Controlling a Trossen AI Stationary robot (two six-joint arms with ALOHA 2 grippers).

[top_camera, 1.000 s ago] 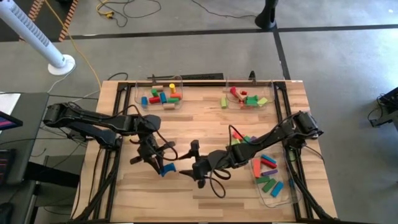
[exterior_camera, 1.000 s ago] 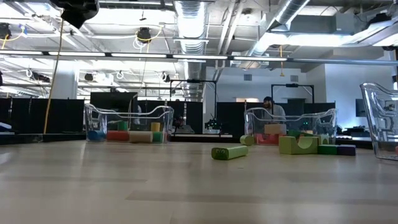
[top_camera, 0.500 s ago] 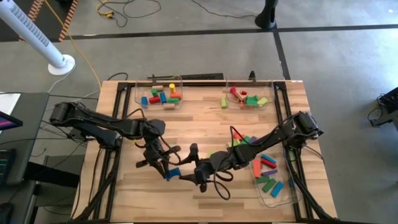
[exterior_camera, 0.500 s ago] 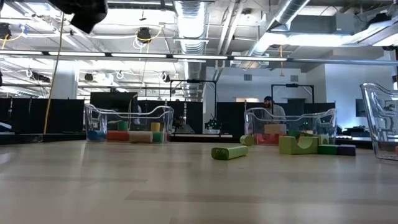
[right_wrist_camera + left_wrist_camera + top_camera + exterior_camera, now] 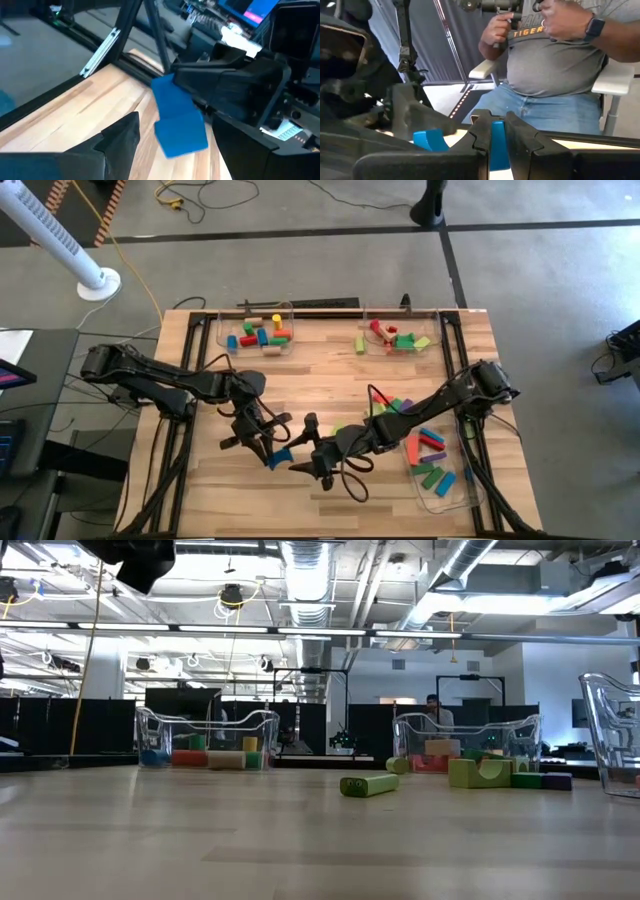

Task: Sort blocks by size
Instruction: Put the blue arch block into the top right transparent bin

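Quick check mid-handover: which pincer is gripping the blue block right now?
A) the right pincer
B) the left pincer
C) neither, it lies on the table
B: the left pincer is shut on the blue block, while the right pincer stands open around it.

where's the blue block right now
In the high view the blue block is near the table's front centre, pinched in the left gripper, with the open right gripper beside it.
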